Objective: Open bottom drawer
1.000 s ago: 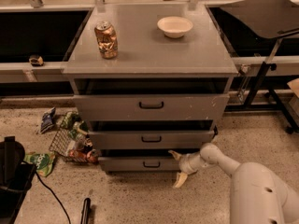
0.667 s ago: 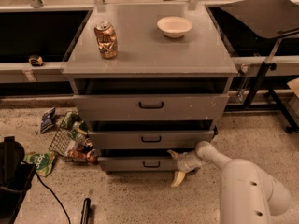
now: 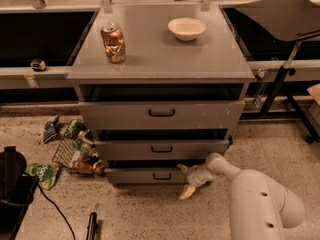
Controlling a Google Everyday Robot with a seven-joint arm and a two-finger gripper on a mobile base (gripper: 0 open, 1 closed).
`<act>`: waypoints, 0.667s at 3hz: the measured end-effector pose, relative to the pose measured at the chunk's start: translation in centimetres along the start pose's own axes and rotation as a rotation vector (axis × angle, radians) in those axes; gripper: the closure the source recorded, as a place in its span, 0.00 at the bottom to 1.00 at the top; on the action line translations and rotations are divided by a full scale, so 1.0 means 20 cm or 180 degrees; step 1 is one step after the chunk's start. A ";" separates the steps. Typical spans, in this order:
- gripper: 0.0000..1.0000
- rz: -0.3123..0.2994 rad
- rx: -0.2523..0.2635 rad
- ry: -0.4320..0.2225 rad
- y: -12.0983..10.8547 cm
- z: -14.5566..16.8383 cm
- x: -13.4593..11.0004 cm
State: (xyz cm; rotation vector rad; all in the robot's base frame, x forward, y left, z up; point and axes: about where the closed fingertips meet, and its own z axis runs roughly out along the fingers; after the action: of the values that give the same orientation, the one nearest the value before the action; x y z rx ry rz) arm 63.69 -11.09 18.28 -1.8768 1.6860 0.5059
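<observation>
The bottom drawer (image 3: 140, 176) is the lowest and narrowest grey front of the cabinet, with a small black loop handle (image 3: 161, 176). It stands out a little from the cabinet. My gripper (image 3: 184, 180) is at the drawer front's right end, to the right of the handle, close to the floor. Its pale fingers (image 3: 187, 192) are spread apart, one near the drawer's upper right corner and one lower, by the floor. It holds nothing. My white arm (image 3: 260, 204) reaches in from the lower right.
The middle drawer (image 3: 161, 149) and top drawer (image 3: 161, 115) sit above. A can (image 3: 113, 43) and a white bowl (image 3: 186, 28) stand on the cabinet top. A wire basket with litter (image 3: 75, 151) lies left of the cabinet. A black object (image 3: 12, 184) and cable lie at the lower left.
My arm and gripper have shifted slightly left, closer to the bottom drawer's right end. The drawers have not visibly moved.
</observation>
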 end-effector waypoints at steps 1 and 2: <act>0.41 -0.0049 -0.0009 -0.0002 0.09 -0.03 -0.05; 0.65 -0.0079 0.0005 -0.0042 0.20 -0.12 -0.09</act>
State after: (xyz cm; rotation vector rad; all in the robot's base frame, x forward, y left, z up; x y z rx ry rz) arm 59.27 -11.42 20.60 -1.8869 1.6519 0.5057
